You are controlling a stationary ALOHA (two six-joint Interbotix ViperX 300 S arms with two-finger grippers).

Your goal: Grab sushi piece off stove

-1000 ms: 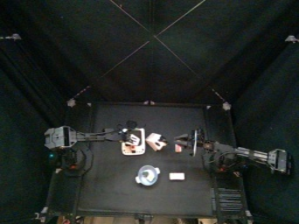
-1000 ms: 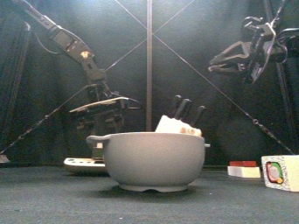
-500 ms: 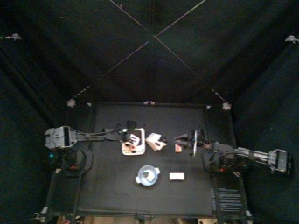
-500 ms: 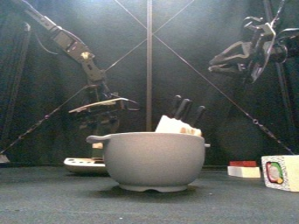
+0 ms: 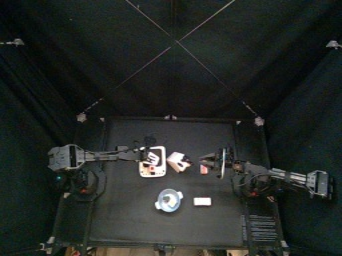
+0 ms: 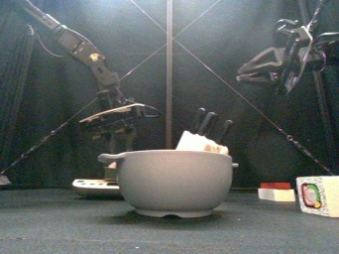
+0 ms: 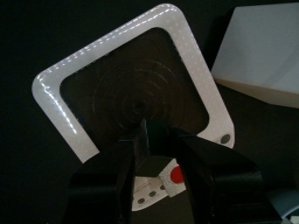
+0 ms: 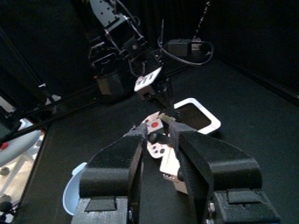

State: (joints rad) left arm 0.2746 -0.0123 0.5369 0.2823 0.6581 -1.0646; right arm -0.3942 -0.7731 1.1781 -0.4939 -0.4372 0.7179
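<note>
We see the stove [image 7: 135, 87] as a smooth plastic slab, its white rim glossy and beaded with fine bumps along the edge, its dark face semi-matt and pressed with faint concentric rings, while the white block [image 7: 263, 52] at its two o'clock looks like plain matt plastic or card. The left pincer [image 7: 163, 162] shows hard black plastic jaws with a dull sheen, gripping a small plain dark grey-green block. We find the bowl [image 6: 172, 182] smooth, matt grey plastic, the desk [image 6: 54, 223] a dull, slightly grainy black, and the curtains [image 5: 54, 80] soft matt black cloth.
</note>
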